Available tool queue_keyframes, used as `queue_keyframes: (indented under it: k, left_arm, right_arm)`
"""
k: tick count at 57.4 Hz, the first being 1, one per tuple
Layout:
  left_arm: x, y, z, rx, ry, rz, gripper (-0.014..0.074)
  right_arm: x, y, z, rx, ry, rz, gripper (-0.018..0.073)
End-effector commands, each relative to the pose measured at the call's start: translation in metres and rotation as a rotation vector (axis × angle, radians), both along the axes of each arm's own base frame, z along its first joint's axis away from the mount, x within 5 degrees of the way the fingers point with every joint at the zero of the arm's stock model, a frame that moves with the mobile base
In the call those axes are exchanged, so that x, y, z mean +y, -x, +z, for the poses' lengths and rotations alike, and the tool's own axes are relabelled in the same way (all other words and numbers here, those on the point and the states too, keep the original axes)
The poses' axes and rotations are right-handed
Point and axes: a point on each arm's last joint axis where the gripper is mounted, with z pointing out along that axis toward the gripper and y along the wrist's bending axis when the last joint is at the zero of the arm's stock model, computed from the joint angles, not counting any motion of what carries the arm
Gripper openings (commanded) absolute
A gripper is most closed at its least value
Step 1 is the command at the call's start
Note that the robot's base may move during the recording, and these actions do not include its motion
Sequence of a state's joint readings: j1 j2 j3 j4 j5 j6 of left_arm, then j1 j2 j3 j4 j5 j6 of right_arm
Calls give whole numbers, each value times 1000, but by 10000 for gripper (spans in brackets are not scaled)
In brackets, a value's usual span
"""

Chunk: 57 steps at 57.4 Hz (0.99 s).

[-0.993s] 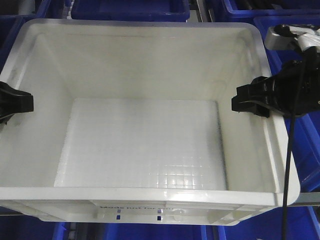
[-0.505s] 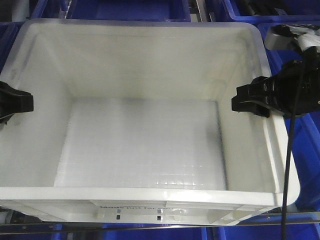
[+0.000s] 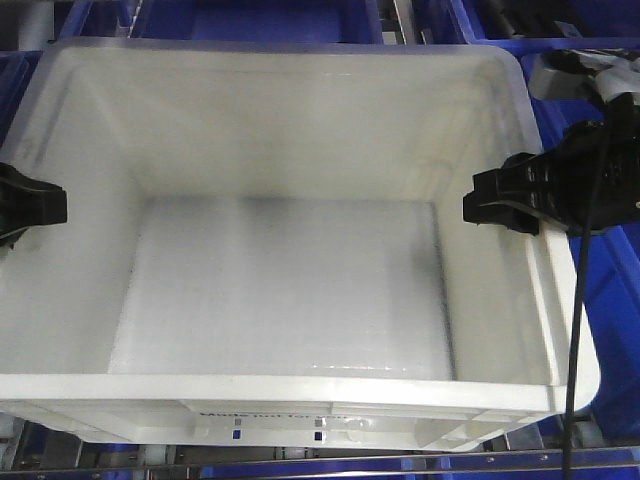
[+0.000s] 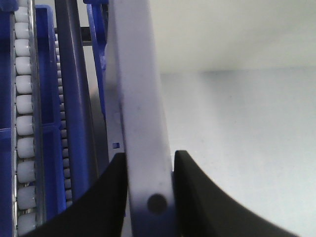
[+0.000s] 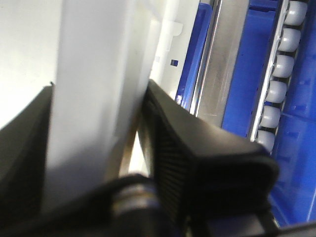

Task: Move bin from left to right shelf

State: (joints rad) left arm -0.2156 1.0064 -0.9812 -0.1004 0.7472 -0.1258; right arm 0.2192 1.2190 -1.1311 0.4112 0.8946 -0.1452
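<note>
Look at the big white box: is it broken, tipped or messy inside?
Nothing stands out. The bin looks whole, with no cracks showing, and there is nothing inside it and no spill. The left claw and the right claw each pinch one of its side rims.

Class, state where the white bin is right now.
The white bin fills the front view, clamped at its side rims by the left gripper and right gripper, dark blue bins behind.

The front camera looks steeply down into the bin (image 3: 300, 388) from above its printed wall. Each wrist camera hugs one side rim, very close; the front view shows both rims.
</note>
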Motion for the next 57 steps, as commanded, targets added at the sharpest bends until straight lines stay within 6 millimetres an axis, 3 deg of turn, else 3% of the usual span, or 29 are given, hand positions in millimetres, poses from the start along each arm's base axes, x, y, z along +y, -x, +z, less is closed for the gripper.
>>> queue_keyframes:
  k: [1,57]
  left_arm:
    - [-3,2,30,-202,49,-25,-6]
    - [-3,2,30,-202,49,-25,-6]
  right_arm:
    - [0,2,27,-165,-49,-1,-4]
    - [0,2,27,-165,-49,-1,-4]
